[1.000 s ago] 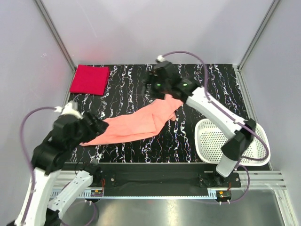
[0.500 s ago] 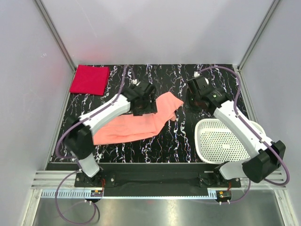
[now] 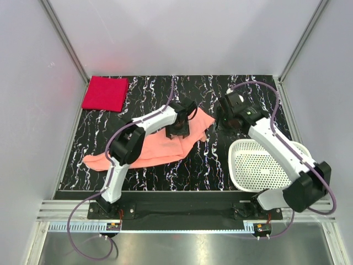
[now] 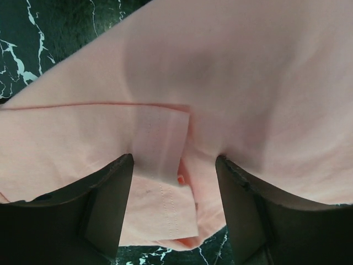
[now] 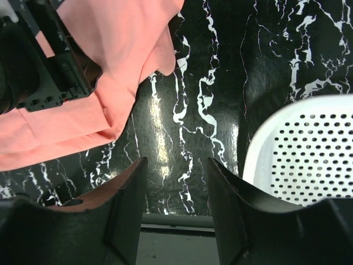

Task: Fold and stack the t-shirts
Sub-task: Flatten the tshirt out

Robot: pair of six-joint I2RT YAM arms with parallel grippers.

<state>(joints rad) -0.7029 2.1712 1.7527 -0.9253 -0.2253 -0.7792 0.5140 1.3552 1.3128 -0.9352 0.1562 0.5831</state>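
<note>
My left pincer (image 4: 174, 165) stands wide. Its jaws straddle a small doubled flap of hem on the pink shirt (image 3: 144, 154), and the cloth lies slack between them, so I judge that nothing is pinched yet. Around that spot the shirt is bunched and only roughly folded. It lies as a long slanted strip across the middle of the counter (image 3: 212, 160), with its low end toward the left and its high end under my left wrist.

My right pincer (image 5: 175, 165) is also parted and empty. It hovers over bare counter just beside the shirt's right edge, with the white basket (image 3: 259, 165) close on its other side.

The red shirt (image 3: 105, 93) sits well apart in the far left corner. It is already a neat rectangle, so it looks done.

I take the step in hand to be the fold of the pink shirt, still at an early stage. The next move calls for closing the left jaws on that hem flap. The right arm then needs to take the far right corner, so the two can pull the cloth flat together before any clean fold. A one-sided tug would only drag the heap.
</note>
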